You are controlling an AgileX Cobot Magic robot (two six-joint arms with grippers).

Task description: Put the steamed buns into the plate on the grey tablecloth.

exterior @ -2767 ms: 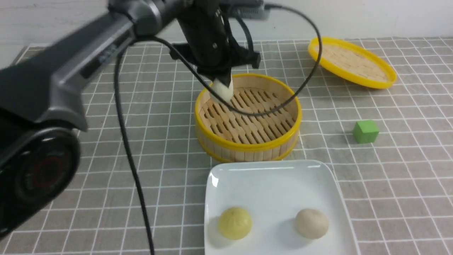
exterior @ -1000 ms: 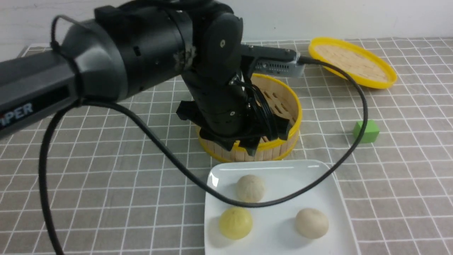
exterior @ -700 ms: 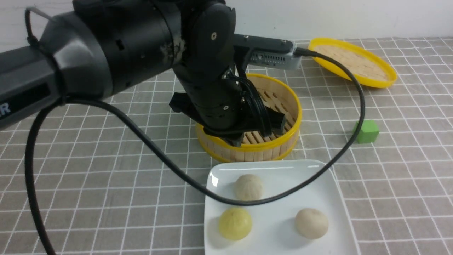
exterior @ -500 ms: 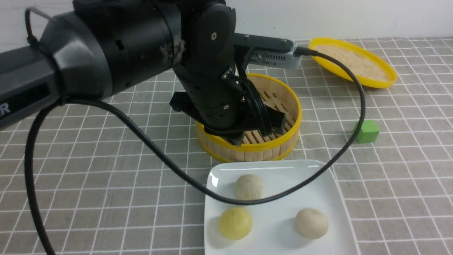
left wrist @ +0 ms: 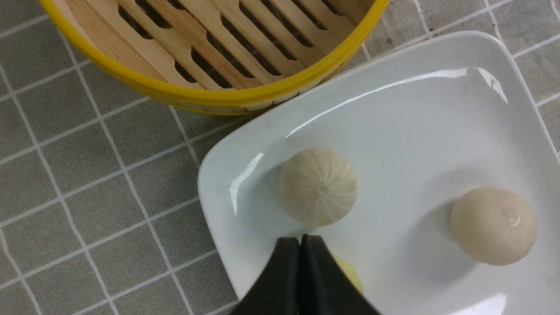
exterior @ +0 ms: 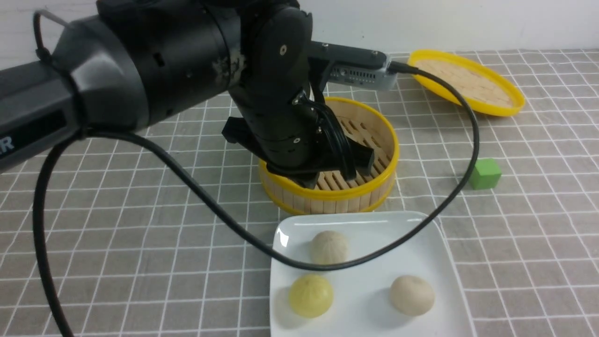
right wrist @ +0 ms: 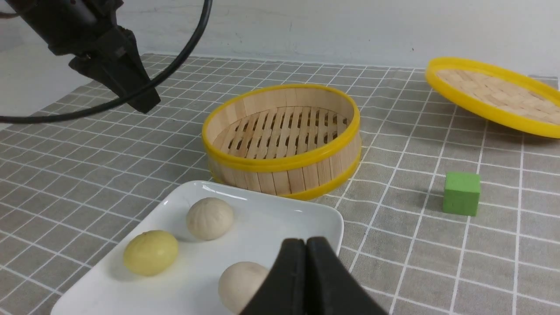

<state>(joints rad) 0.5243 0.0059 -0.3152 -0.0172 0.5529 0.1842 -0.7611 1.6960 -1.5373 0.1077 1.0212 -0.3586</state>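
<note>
White plate [exterior: 374, 234] had a second pale steamed bun [exterior: 329, 246] it lacked before. Left tool [left wrist: 300, 239] and right tool [right wrist: 305, 242] were pinched closed, empty.

My front camera sat between the arms, looking forward and somewhat down over the grey tablecloth [exterior: 117, 262]; the left arm [exterior: 140, 70] loomed very near, filling the upper left of its frame. The left wrist camera looked almost straight down from close above the plate [left wrist: 415, 109] and the steamer basket [left wrist: 218, 95] beside it. The right wrist camera sat low and farther back, facing nearly level across the cloth toward the back wall [right wrist: 306, 26]. All three views shared plate and basket; front and right wrist views also shared the lid [right wrist: 490, 94] and green block [right wrist: 461, 192].
</note>
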